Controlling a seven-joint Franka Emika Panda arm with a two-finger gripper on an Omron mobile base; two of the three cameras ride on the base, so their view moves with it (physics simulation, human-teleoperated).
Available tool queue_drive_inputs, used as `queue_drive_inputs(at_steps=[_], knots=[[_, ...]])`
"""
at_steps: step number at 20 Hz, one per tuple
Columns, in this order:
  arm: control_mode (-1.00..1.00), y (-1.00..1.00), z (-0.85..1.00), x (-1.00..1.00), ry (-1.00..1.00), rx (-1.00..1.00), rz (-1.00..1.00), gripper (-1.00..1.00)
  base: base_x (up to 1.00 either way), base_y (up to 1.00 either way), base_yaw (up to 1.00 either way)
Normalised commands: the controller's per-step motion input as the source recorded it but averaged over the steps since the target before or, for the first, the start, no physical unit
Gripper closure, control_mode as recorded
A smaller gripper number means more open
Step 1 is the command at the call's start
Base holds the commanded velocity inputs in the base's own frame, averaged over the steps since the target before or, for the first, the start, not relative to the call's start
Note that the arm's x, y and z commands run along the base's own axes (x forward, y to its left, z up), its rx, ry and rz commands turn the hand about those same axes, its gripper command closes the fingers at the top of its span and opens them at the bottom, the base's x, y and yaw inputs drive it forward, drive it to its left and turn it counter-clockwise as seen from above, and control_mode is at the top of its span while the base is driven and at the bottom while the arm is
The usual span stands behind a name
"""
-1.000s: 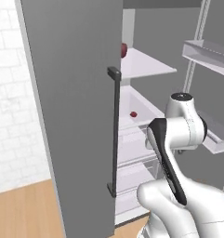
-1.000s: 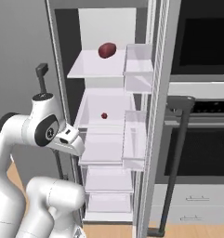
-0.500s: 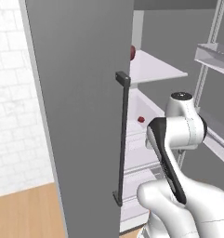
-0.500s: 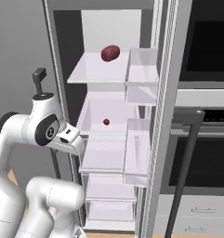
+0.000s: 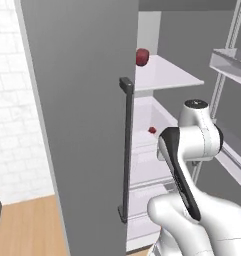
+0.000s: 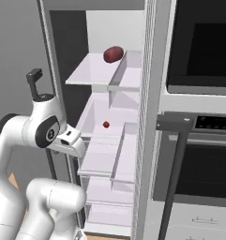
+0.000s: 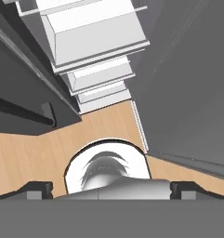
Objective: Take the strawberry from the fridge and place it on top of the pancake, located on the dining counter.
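The fridge (image 6: 133, 140) stands open, its grey door (image 5: 82, 125) with a long dark bar handle (image 5: 126, 150) swung out on the left. Inside, the strawberry (image 6: 106, 124), a tiny bright-red berry, sits alone on the middle white shelf (image 6: 102, 133), toward the back. A larger dark red fruit (image 6: 113, 54) rests on the shelf above, well apart from it. To the right of the fridge is a black wall oven (image 6: 203, 159).

The white arm is folded close to its base in front of the shelves, and the gripper (image 7: 111, 188) points down at the wood floor (image 7: 34, 153), fingers spread fully apart and holding nothing.

The step in hand looks like the base's drive up to the fridge. To do the later reach well, the hand should rise and turn toward the middle shelf, enter level between the two shelves, keep clear of the door edge, and straddle the berry before closing gently.
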Motion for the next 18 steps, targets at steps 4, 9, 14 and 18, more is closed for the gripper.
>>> queue_drive_inputs(at_steps=[4, 9, 14, 18], knots=[[1.00, 0.00, 0.00, 0.00, 0.00, 0.00, 0.00, -1.00, 0.26, -0.11, 0.09], [1.00, 0.00, 0.00, 0.00, 0.00, 0.00, 0.00, -1.00, 0.55, -0.05, 0.03], [1.00, 0.00, 0.00, 0.00, 0.00, 0.00, 0.00, -1.00, 0.37, -0.16, 0.00], [1.00, 0.00, 0.00, 0.00, 0.00, 0.00, 0.00, -1.00, 0.01, -0.32, 0.01]])
